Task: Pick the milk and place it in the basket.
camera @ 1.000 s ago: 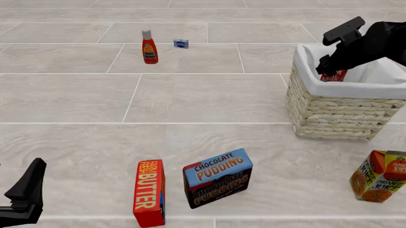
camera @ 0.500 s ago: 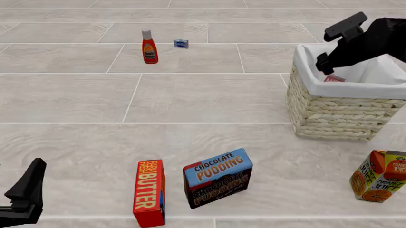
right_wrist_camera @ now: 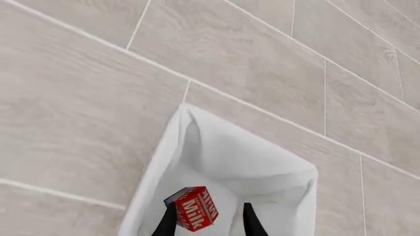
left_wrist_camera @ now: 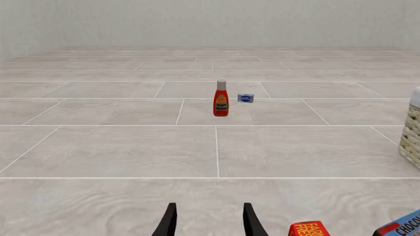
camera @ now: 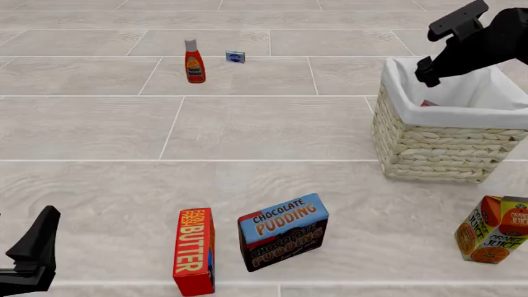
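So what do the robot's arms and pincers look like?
Both are plain matte black with no markings, stripes or cables showing. The right pincer sits on a chunky, blocky black arm with angular edges. The left pincer has two slim, dark, blade-like fingers that narrow toward their tips.

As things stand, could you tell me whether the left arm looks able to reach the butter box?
Probably yes: the left gripper sits low beside the butter box, with only bare floor between them.

red milk (right_wrist_camera: 194,214) with white lettering and a blue base lies on the white liner of the pale woven basket (camera: 437,145). the black right tool (right_wrist_camera: 208,221) hangs above it. the floor (camera: 247,130) shows grey wood-grain planks.
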Available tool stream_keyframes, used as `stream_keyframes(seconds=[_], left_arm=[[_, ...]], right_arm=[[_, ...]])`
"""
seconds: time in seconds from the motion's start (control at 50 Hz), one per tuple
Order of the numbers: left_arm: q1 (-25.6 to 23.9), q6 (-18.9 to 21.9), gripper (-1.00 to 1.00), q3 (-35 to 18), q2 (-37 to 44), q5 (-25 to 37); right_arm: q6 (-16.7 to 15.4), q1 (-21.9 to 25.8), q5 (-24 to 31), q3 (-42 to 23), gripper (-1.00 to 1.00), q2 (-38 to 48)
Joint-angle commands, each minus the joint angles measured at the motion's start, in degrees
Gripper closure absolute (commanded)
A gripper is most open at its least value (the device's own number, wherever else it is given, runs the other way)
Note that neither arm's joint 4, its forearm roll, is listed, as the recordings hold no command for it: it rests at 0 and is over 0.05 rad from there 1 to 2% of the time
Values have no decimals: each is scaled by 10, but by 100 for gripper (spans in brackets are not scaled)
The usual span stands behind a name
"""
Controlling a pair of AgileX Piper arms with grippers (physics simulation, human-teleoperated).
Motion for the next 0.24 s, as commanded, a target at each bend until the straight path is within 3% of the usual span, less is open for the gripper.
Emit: stream_keyframes(seconds=[0.02, 0.24], left_arm=[[0, 0, -100, 0, 0, 0], [0, 0, -100, 0, 0, 0]], right_arm=[[1, 5, 2, 1, -100, -18], [10, 14, -3, 19, -100, -50]])
